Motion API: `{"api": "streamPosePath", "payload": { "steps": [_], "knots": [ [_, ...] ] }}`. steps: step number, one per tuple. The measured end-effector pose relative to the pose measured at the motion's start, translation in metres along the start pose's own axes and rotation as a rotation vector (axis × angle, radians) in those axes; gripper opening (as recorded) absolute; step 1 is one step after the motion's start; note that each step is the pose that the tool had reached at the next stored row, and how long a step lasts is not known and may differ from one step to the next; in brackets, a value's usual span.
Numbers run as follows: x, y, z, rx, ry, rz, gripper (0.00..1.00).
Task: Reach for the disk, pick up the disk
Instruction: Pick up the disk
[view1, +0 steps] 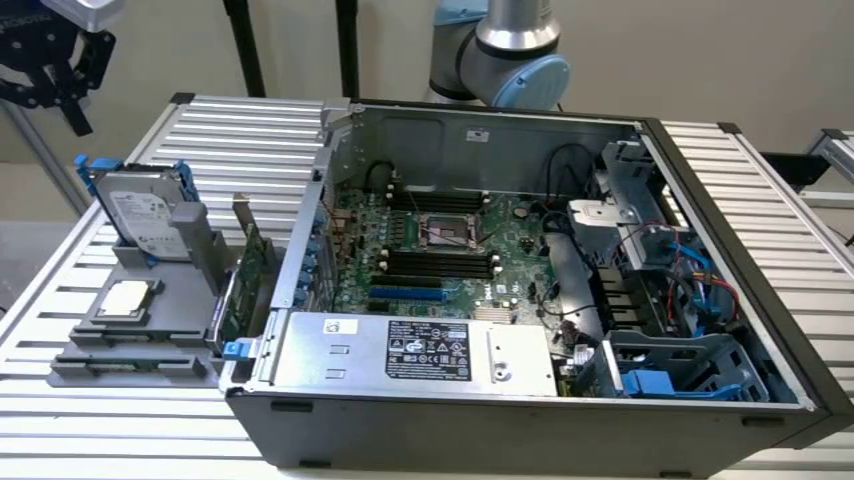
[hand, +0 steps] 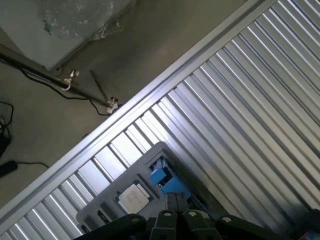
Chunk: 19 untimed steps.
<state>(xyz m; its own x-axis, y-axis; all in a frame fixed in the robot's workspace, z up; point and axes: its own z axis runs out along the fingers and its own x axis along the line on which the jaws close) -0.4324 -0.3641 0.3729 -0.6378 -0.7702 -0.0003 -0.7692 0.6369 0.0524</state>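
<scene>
Over the ribbed bench (view1: 227, 130), I am hovering my end effector (view1: 67, 100) with its fingers pressed together and gripping nothing. The disk (view1: 138, 212) is standing on edge in a grey holder (view1: 167, 300) beside the open computer case (view1: 534, 420), the blue rim of its carrier pointing upward. It is sitting well below me and slightly toward the exterior view's right, with clear air between us. In the wrist view, my closed fingertips (hand: 171, 202) are pointing down just beside the disk's blue top edge, with the processor chip (hand: 134, 196) lying near it.
</scene>
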Motion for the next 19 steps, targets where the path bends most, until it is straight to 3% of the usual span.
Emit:
{"api": "streamPosePath", "payload": {
  "steps": [19],
  "knots": [
    [-0.0007, -0.0009, 0.0001, 0.0003, 0.0158, -0.307, 0.11]
  ]
}}
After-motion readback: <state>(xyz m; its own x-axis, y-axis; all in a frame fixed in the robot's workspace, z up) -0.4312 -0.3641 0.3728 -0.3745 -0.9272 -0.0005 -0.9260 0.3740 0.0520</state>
